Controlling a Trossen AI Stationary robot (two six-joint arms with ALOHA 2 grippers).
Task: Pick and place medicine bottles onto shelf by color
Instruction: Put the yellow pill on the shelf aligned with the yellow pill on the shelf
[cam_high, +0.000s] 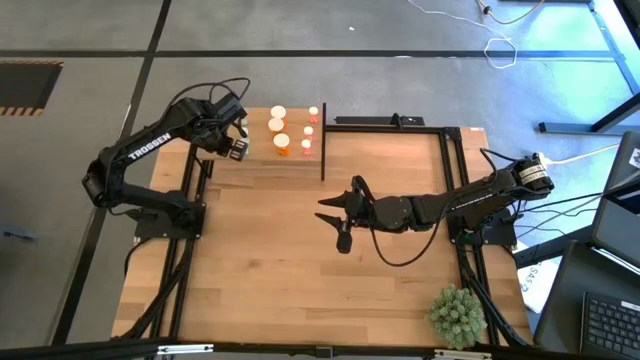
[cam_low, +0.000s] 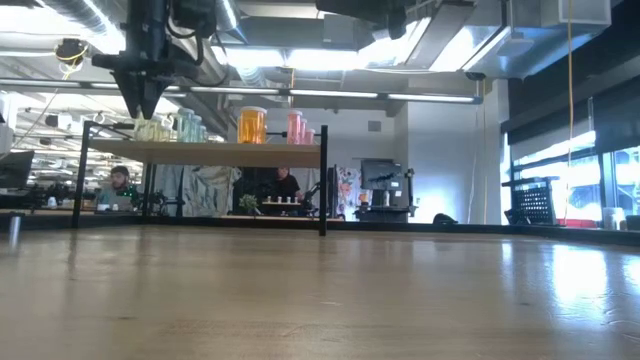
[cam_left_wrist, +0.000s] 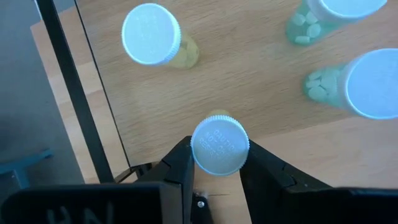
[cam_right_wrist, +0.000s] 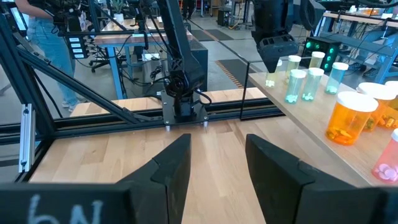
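Left hand (cam_left_wrist: 219, 163): over the shelf's (cam_high: 262, 160) left end, clamped on a white-capped pale bottle (cam_left_wrist: 219, 144).
Shelf: other bottles (cam_high: 281, 143) stand on it, green, orange, pink.
Right hand (cam_right_wrist: 217, 163): mid-table (cam_high: 260, 260), fingers parted, holding nothing.

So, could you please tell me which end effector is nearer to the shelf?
Left. The left end effector hovers over the shelf's left end, gripping a bottle; the right end effector sits mid-table, away from it.
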